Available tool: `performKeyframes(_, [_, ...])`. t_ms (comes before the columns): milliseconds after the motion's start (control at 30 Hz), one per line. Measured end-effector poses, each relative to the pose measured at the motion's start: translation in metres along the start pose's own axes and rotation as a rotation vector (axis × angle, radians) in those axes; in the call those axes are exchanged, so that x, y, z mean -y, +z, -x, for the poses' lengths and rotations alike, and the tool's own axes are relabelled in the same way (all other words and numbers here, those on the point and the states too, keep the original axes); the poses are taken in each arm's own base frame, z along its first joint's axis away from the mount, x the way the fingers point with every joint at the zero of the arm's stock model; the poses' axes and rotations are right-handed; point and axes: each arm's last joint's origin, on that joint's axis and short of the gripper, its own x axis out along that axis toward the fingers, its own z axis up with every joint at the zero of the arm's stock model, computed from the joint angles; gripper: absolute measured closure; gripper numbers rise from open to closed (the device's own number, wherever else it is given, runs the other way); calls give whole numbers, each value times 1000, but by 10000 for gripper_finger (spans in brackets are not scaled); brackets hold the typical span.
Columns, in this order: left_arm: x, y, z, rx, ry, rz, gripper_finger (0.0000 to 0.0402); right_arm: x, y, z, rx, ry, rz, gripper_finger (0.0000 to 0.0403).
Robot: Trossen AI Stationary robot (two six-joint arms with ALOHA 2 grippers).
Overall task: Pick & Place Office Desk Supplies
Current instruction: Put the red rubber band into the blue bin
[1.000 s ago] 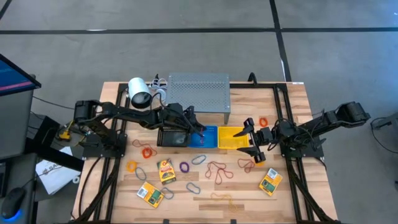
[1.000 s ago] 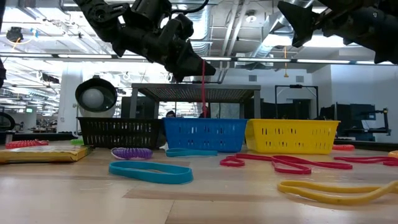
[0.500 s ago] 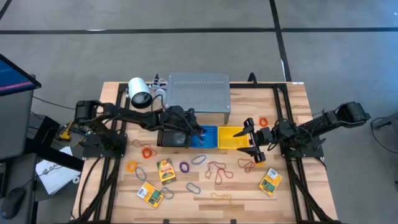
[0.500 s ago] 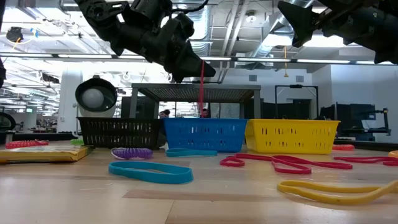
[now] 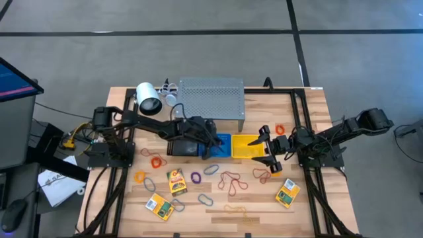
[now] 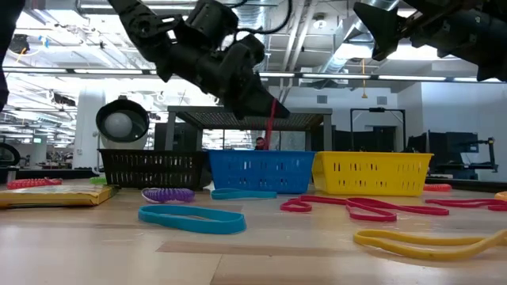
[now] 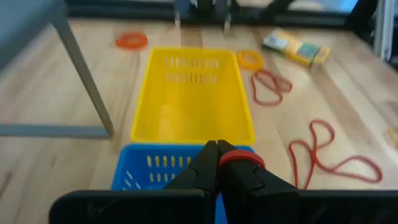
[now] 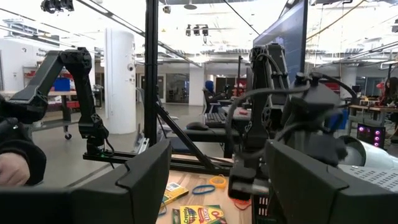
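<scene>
The floor (image 5: 344, 59) is grey and smooth, crossed by dark seam lines. A wooden table (image 5: 317, 211) stands on it, with a black frame (image 5: 291, 89) along its edges. At the left edge of the high view sits a monitor (image 5: 13, 79), with papers (image 5: 56, 185) below it. Across the table, the low view shows a big open hall: ceiling pipes (image 6: 305, 32), long strip lights (image 6: 47, 71), and desks with dark screens (image 6: 447, 146). A white column (image 8: 119, 81) rises in the right wrist view.
</scene>
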Motion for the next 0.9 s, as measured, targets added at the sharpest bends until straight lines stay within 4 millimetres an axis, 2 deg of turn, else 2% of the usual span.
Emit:
performKeyframes(267, [-1,-8,-20,-52,-38,1,396,0,0,0,-2,0,0,148])
performKeyframes(900, [-2,-17,-20,-141,-36,43,395,0,-1,0,-9,0,0,148])
